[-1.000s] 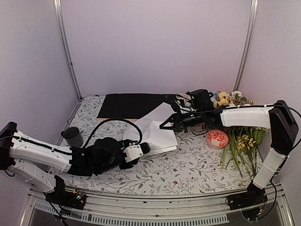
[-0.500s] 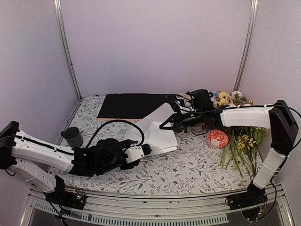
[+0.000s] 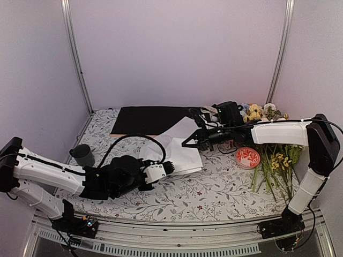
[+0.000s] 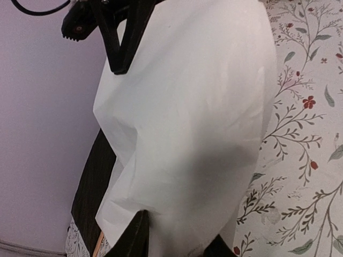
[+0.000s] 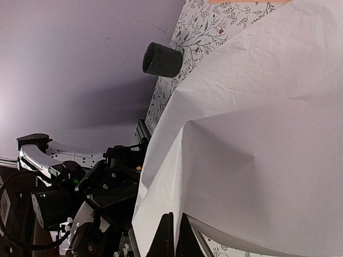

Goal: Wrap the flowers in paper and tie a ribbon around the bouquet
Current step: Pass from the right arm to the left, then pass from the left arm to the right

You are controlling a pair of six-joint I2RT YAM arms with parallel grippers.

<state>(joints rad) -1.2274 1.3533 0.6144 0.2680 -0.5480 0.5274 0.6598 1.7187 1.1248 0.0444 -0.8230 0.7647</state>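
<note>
Starting at the left gripper [image 3: 168, 166]: low over the table [image 3: 214, 190], reaching in from the left, fingers [image 4: 138, 235] set a narrow gap apart. In that gap, the near-left edge of the paper [image 3: 182, 152]; no clear pinch to be seen from the left wrist view. Across at the right gripper [image 3: 188, 143]: closed tight, nipping a fold of the same sheet at its far-right side and holding that part raised off the table.

Between the two, the paper folded over on itself, white and softly creased. Long axis running from the near left, by the left gripper, toward the far right, under the right gripper. One corner pointing back and overlapping the right end of the black sheet [image 3: 147, 119]. Near edge raised off the table.

Farther out: the flowers [image 3: 256, 112] at the back right, behind the right arm, apart from the paper, blooms only partly seen. Just nearer than that arm, a round red-and-white disc [image 3: 248, 157]. Beside it to the right, yellow sprigs [image 3: 276, 168], stems toward the near edge. Off at the left, a dark cup [image 3: 83, 155], upright.

Against a second ago: left forearm shifted a little to the right, nearer the sheet. Paper's left flap lying a touch lower. Right gripper in the same spot, same hold.
</note>
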